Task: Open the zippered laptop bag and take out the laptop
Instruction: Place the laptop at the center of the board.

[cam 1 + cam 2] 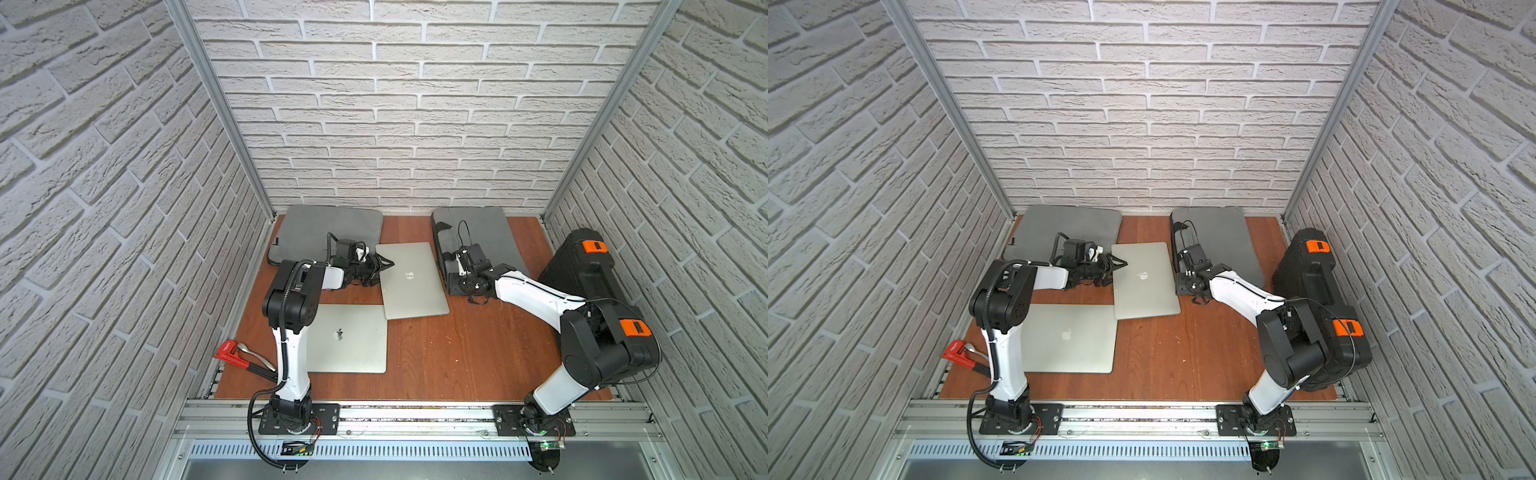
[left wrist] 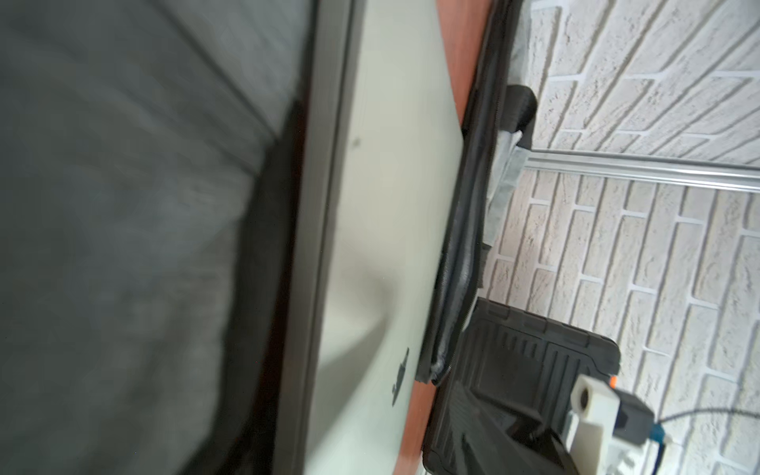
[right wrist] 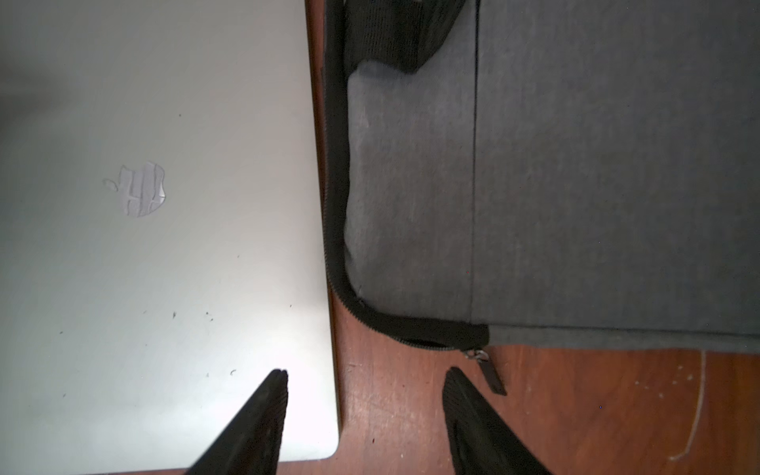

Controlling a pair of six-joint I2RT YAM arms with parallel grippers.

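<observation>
Two fingers (image 3: 263, 411) of my right gripper (image 3: 366, 376) stand well apart with nothing between them. One tip hangs over the near corner of the silver laptop (image 3: 164, 288), the other just beside the zipper pull (image 3: 491, 372), which lies on the wooden table (image 3: 411, 411).

The laptop lies closed and flat on the table, outside the grey laptop bag (image 3: 575, 185). A thin strip of wood shows between the two. In both top views the bag's edge facing the laptop shows as a dark band.

My left gripper (image 1: 384, 264) sits at the laptop's opposite edge. Its fingers are partly open, but I cannot tell whether they touch the lid.

Nearer me, a second silver laptop (image 1: 349, 338) lies flat, and a second grey sleeve (image 1: 328, 226) rests at the back wall. A black hard case (image 1: 582, 270) stands at the right wall and a red tool (image 1: 228, 351) lies at the left.
</observation>
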